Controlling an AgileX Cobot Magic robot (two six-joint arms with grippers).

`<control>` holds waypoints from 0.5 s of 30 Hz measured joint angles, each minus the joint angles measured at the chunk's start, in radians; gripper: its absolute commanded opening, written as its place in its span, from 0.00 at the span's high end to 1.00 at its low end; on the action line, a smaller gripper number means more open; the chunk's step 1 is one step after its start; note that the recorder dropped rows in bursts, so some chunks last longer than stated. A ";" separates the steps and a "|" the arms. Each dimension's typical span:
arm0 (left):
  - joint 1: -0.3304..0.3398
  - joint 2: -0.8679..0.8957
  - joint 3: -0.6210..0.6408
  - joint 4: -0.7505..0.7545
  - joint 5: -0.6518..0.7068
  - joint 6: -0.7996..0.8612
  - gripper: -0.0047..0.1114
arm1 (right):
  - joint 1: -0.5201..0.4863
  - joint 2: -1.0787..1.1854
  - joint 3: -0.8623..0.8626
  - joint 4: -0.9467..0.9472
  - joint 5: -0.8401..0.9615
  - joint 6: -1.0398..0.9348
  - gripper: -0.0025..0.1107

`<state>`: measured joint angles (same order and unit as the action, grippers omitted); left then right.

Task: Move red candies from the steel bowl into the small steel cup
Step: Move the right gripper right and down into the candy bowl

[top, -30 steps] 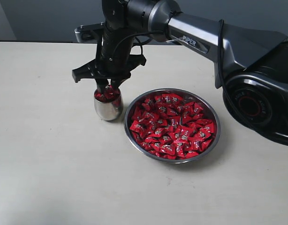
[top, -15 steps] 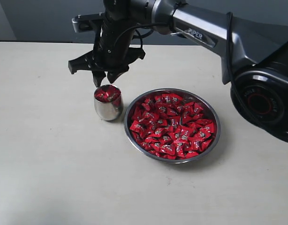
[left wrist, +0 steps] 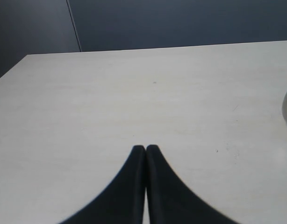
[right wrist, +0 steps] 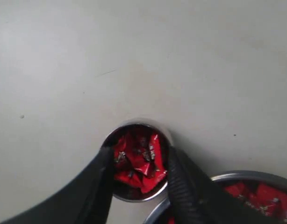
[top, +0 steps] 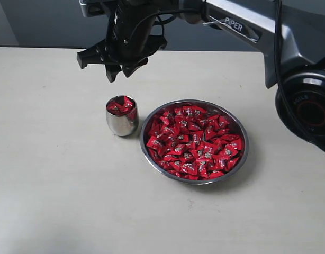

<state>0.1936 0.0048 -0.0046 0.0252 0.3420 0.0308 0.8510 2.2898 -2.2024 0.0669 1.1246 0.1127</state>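
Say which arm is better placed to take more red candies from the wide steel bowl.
Right: the right gripper, open, hangs above the small rounded steel cup beside the bowl; the left gripper, shut, is farther away.

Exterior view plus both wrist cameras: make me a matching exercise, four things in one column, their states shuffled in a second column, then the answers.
Column one:
1. small steel cup
2. steel bowl
3. left gripper
4. right gripper

Column two:
A. open, holding nothing, hanging above the cup
B. wide dish covered with red candies
C. shut, over the table
D. narrow, candies up to its rim, beside the bowl

Pairs: 1-D, 2-B, 3-C, 4-A
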 measured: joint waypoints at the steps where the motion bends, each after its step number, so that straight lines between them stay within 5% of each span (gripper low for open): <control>1: 0.000 0.000 0.000 0.000 0.000 0.000 0.96 | 0.000 -0.004 0.000 -0.021 0.002 0.012 0.65; 15: 0.000 0.000 0.000 0.000 0.000 0.000 0.96 | 0.000 -0.117 0.127 -0.231 -0.037 0.144 0.65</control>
<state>0.1936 0.0048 -0.0046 0.0252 0.3420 0.0308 0.8510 2.1732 -2.0755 -0.1646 1.0878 0.2568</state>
